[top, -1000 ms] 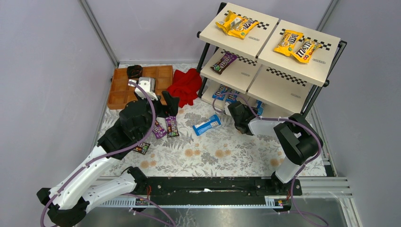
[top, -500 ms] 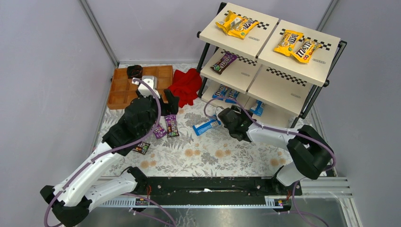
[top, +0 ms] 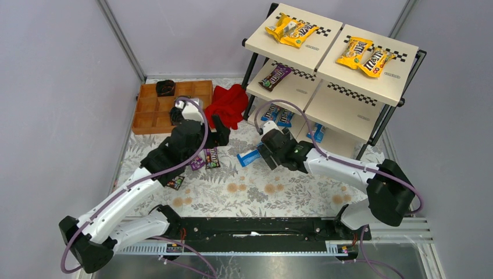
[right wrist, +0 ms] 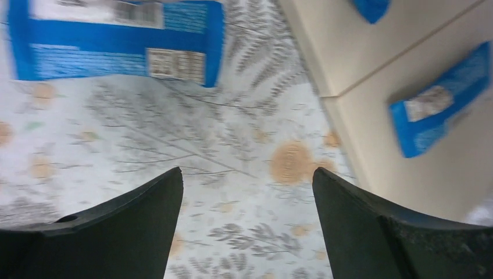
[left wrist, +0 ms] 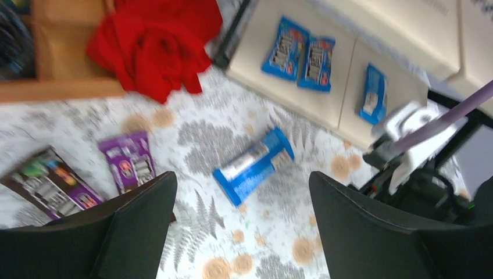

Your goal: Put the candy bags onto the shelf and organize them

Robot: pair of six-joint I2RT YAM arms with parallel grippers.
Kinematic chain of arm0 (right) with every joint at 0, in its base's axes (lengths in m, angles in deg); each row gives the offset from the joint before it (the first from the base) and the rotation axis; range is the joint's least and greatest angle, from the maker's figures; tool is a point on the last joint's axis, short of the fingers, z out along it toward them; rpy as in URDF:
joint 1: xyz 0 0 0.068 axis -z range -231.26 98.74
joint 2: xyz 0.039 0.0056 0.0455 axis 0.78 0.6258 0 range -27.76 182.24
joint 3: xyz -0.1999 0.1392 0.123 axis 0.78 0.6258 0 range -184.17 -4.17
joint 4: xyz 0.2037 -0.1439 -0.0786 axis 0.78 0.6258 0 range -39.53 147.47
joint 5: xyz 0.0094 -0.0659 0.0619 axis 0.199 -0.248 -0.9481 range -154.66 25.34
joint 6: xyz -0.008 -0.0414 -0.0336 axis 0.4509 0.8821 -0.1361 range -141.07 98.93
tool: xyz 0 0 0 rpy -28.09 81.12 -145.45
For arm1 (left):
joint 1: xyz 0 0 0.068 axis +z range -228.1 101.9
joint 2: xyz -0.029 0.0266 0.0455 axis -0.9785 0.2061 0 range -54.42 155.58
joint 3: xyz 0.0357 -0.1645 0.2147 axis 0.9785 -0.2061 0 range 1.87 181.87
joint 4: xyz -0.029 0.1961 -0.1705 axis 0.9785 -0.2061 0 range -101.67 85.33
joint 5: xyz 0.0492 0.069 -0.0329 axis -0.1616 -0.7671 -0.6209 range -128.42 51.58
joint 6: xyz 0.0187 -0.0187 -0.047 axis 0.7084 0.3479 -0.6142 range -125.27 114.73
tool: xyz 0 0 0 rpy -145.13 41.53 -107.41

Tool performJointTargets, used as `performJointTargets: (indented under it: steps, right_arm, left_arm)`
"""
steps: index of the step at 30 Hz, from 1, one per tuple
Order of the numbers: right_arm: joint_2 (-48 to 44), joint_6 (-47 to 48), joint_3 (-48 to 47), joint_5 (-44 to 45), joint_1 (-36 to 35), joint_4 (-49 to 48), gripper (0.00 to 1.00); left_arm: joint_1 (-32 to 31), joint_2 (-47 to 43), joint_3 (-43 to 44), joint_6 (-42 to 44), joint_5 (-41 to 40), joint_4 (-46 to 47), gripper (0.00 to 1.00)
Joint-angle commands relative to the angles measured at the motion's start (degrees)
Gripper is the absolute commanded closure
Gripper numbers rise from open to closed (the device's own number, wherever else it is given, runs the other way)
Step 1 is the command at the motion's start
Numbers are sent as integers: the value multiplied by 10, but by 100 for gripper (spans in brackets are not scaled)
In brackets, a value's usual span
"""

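Candy bags: one blue bag flat on the bench, just ahead of the right fingers, which are spread wide and empty. Left fingers likewise spread and empty, with purple bags just beside them. Shelf beyond both holds yellow bags on top, a purple one in the middle and blue ones at the bottom.

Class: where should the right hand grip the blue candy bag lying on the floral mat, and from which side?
Likely from above, pinching the blue candy bag across its short width at mid-length: it lies flat, long and narrow, with bare mat along both long edges for the right hand.
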Motion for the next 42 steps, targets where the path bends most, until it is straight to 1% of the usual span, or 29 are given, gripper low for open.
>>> performJointTargets:
  steps: [1,5,7,9,11,12,15,18,20,21,23,26,28,31,33,36,38,42]
  right_arm:
    - [-10,-150,-23,-143,-1,-29,10]
    - [-11,-201,3,-227,8,-104,6]
    - [-8,-220,12,-257,23,-128,5]
    - [-7,-225,19,-271,34,-144,5]
    - [-7,-226,25,-274,42,-151,5]
    - [-8,-227,28,-281,48,-153,5]
    - [-14,-230,51,-316,72,-174,5]
    - [-11,-213,55,-320,72,-168,6]
    - [1,-205,43,-323,64,-164,6]
    - [11,-200,27,-313,53,-153,7]
    - [44,-186,-18,-261,22,-109,7]
    - [111,-189,-87,-182,-15,-42,6]
    - [147,-198,-125,-138,-31,-10,4]
    - [206,-185,-198,-32,-69,52,2]
    - [253,-180,-256,31,-90,107,2]
    - [326,-183,-346,101,-119,186,0]
    - [373,-185,-405,144,-136,249,0]
    - [450,-187,-509,207,-163,314,0]
  left_arm:
    - [3,8,-70,-118,106,35,11]
    - [5,67,-108,-166,174,85,12]
    - [7,100,-116,-179,198,103,15]
    - [10,121,-129,-186,201,123,19]
    - [19,130,-138,-193,201,131,19]
    - [27,136,-144,-195,201,136,19]
    - [53,162,-161,-209,251,170,21]
    - [89,191,-176,-224,295,194,27]
    - [114,187,-180,-228,311,193,28]
    - [123,175,-182,-225,308,186,28]
    - [135,136,-178,-207,282,155,24]
    - [154,63,-127,-160,220,66,20]
    - [159,10,-81,-125,151,10,18]
    - [160,-70,-26,-61,52,-26,13]
    - [160,-114,9,-29,-5,-34,9]
    - [160,-148,43,9,-51,-24,3]
    - [160,-166,49,23,-63,-7,1]
    - [160,-196,26,47,-75,40,1]
